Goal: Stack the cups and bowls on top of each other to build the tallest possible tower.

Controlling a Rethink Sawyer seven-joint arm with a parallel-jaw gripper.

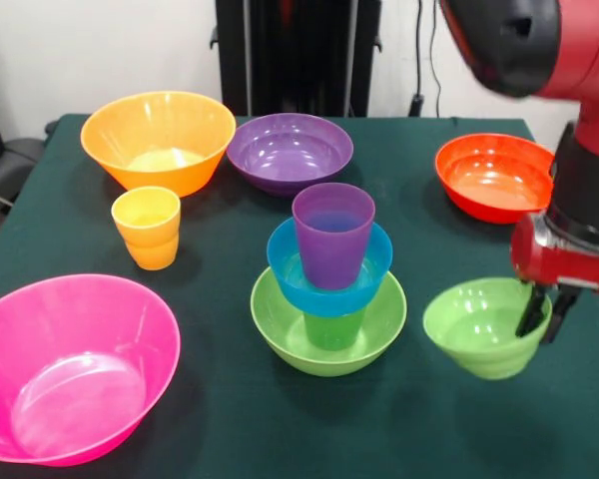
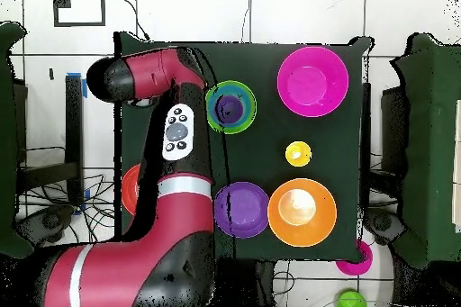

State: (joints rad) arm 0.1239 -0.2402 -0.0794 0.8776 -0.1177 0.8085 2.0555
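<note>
**Small green bowl gripped by its rim, tower waiting for its cap**

Lower left of the front view sits the large glossy pink plastic bowl (image 1: 72,367), cut off by the frame's edge. Above it stands the small tapered yellow-orange plastic cup (image 1: 147,227), and behind that, upper left, the large orange plastic bowl (image 1: 159,140). Upper centre holds the large purple plastic bowl (image 1: 290,150).

At centre stands the tower (image 1: 328,289): the mid-sized lime-green plastic bowl (image 1: 280,324) as base, a green plastic cup (image 1: 333,329) inside it, a small blue plastic bowl (image 1: 285,264) on that cup, and a purple plastic tumbler (image 1: 333,235) upright in the blue bowl.

Right of the tower, lower right of the frame, is the small green plastic bowl (image 1: 476,327), tilted, just beside the tower's base and apart from it. The gripper (image 1: 543,314) has its dark fingers pinching the bowl's right rim, one inside the wall and one outside. Upper right lies the red-orange plastic bowl (image 1: 491,176).

The step in hand appears to be carrying this bowl onto the purple tumbler. It should go best lifted clear above the tumbler's mouth first, centred, levelled, then set down gently; a sideways brush could topple the narrow column.

Whether the green bowl touches the dark green table (image 1: 230,419) is hard to tell. Overhead, the arm hides the gripper, the small green bowl and most of the red-orange bowl.
</note>
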